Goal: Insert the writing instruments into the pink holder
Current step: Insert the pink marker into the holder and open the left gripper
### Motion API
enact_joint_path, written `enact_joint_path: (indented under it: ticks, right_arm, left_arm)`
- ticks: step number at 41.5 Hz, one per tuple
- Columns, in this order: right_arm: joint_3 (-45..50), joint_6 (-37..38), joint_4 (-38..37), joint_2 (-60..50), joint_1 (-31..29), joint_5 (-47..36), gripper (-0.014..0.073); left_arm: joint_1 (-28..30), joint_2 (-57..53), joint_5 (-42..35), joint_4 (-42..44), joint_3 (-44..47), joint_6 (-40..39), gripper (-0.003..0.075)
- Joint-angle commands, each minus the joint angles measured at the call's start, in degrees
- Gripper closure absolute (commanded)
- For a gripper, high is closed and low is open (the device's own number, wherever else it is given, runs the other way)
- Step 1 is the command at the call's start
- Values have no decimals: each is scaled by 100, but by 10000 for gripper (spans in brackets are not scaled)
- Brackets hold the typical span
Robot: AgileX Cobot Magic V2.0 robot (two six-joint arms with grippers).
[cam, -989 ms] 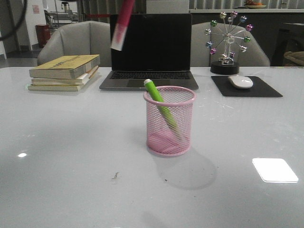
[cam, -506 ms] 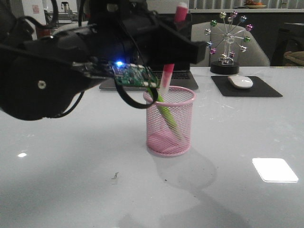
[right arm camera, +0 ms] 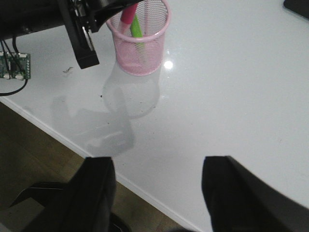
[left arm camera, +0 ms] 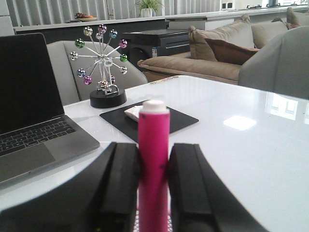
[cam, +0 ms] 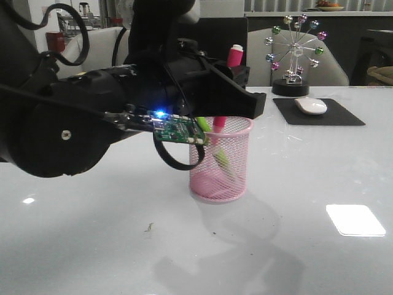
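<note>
The pink holder [cam: 232, 175] stands mid-table with the lime green marker [cam: 221, 157] leaning inside it. My left gripper [cam: 238, 83] is right above the cup, opening around the hot pink marker [cam: 234, 57], which stands upright with its lower end below the rim. In the left wrist view both black fingers [left arm camera: 123, 183] are loosening from the pink marker [left arm camera: 154, 140]. The right wrist view looks down on the holder [right arm camera: 145, 60] with the pink marker [right arm camera: 128, 14] and the green marker [right arm camera: 136, 26]. My right gripper [right arm camera: 159, 171] hangs open over the table's near edge, holding nothing.
Behind the cup are a laptop [left arm camera: 34, 130], a ferris-wheel ornament [cam: 295, 55] and a white mouse [cam: 311, 106] on a black mat [cam: 344, 115]. The bulky left arm [cam: 67, 129] covers the table's left part. The table edge and floor [right arm camera: 43, 159] show near my right gripper.
The left arm swung in from the upper left and has lowered the pink marker from high above the table down into the holder. The green marker and the cup stay put.
</note>
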Motion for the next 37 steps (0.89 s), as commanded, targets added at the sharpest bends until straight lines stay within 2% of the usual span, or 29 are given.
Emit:
enact_joint_path:
  ticks: [1, 3, 9, 13, 18, 27, 32, 37]
  right_arm:
    - [-158, -56, -43, -43, -34, -330, 88]
    - [-158, -56, -43, -43, -34, -330, 88]
    - [-158, -56, -43, -43, -34, -330, 88]
    - [-158, -56, -43, -43, -34, -330, 88]
    - [-158, -56, -43, -43, -34, -330, 88]
    - [-158, -56, -43, -43, -34, -330, 88]
    - [-158, -56, -43, -43, -34, -330, 88]
    - [-158, -56, -43, -43, -34, -330, 88]
  left_arm:
    - [-54, -291, -478, -5, -164, -64, 327]
    - [-54, -291, -478, -5, -164, -64, 301]
    - [-54, -407, -260, -5, -164, -64, 298]
    - [-54, -752, 335, -5, -164, -52, 298]
    - [-43, -1474, 1821, -5, -189, 83, 298]
    - [8, -3042, 5400, 6, -358, 83, 298]
    - [8, -3920, 6856, 18, -362, 83, 298]
    - [8, -4724, 7996, 18, -362, 83, 299]
